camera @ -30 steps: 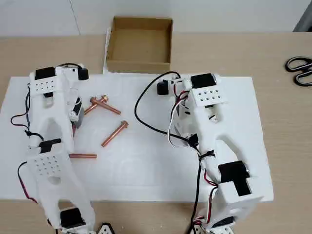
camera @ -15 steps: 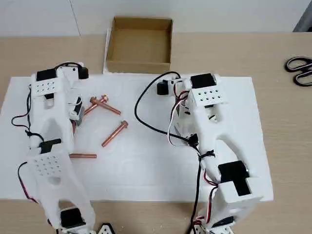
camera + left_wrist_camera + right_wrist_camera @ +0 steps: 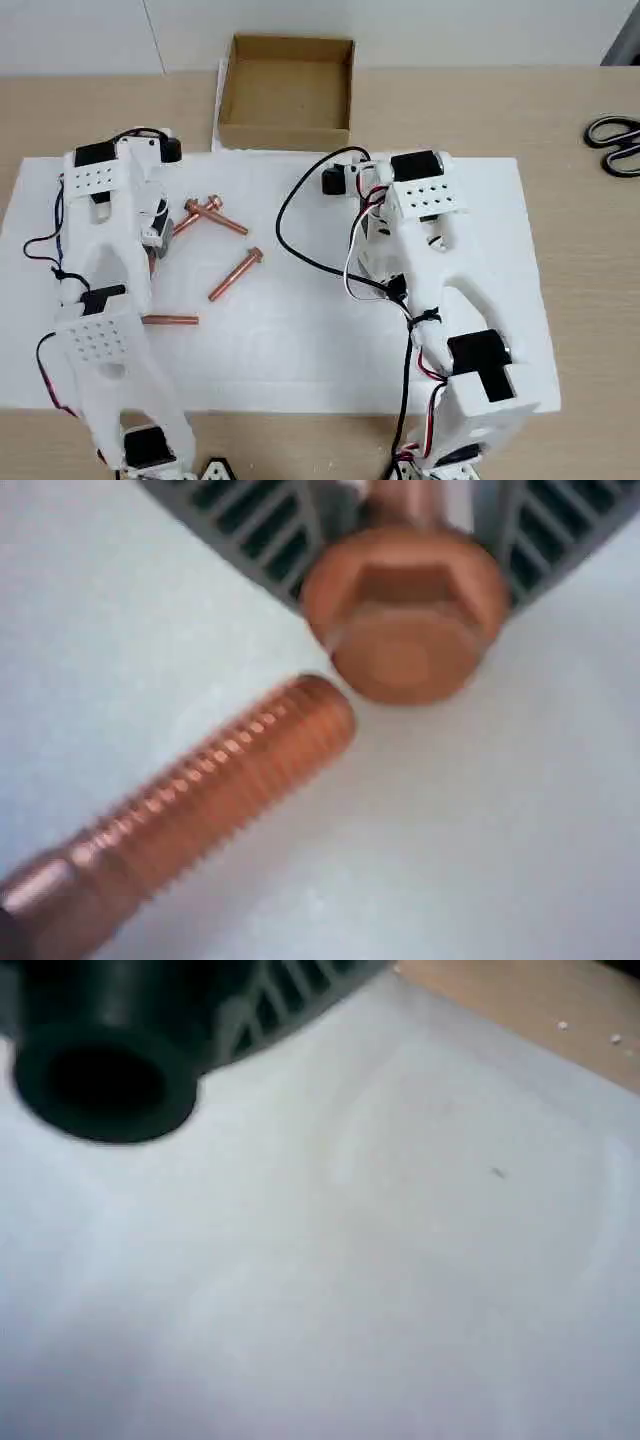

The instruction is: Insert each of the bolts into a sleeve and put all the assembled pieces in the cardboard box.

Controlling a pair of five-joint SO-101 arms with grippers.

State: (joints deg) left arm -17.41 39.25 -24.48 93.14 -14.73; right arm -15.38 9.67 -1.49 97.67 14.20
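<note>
In the left wrist view my left gripper (image 3: 405,520) is shut on a copper bolt (image 3: 405,630), whose hex head pokes out between the grey ribbed fingers (image 3: 250,530). The threaded end of a second bolt (image 3: 200,800) lies just beside that head on the white board. In the high view the left gripper (image 3: 160,228) sits at the crossed pair of bolts (image 3: 225,220). Two more copper bolts (image 3: 236,274) (image 3: 170,320) lie loose nearby. My right gripper (image 3: 170,1000) is shut on a black sleeve (image 3: 105,1085), its open end showing, low over the board. The cardboard box (image 3: 287,92) stands open at the back.
A white foam board (image 3: 300,350) covers the wooden table under both arms. Black cables (image 3: 300,250) loop from the right arm (image 3: 425,200) across the board's middle. Scissors (image 3: 615,143) lie at the far right on the bare wood.
The left arm has shifted very slightly by the crossed bolts. The right arm and the loose bolts have stayed put.
</note>
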